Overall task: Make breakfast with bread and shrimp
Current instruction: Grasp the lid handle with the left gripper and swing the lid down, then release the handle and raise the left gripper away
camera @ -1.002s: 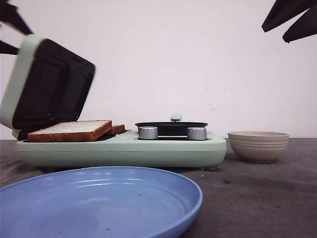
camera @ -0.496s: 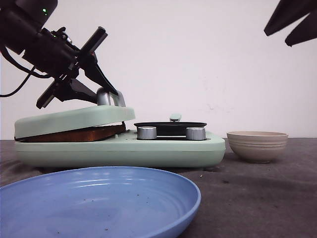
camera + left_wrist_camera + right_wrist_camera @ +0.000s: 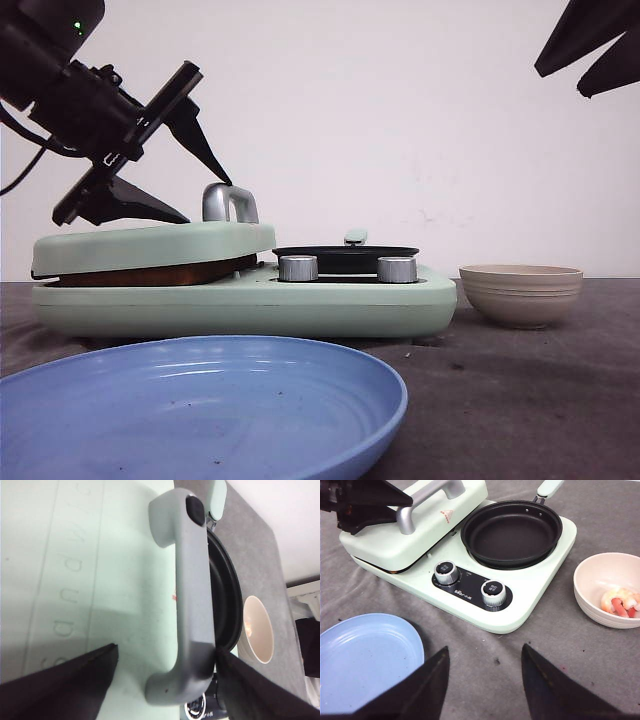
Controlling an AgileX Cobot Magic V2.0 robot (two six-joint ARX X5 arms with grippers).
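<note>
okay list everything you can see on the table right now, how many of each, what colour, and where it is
breakfast maker: one, mint green, middle of the grey table
lid: one, mint green, down on the maker's left half, grey handle on top
bread: a brown crust edge shows under the lid; count cannot be told
frying pan: one, black, empty, on the maker's right half
knobs: two, silver, on the maker's front
bowl: one, cream, right of the maker
shrimp: a few, pinkish-orange, inside the bowl
plate: one, blue, in front of the maker
left gripper: black, open, over the handle
right gripper: black, open, raised above the table
</note>
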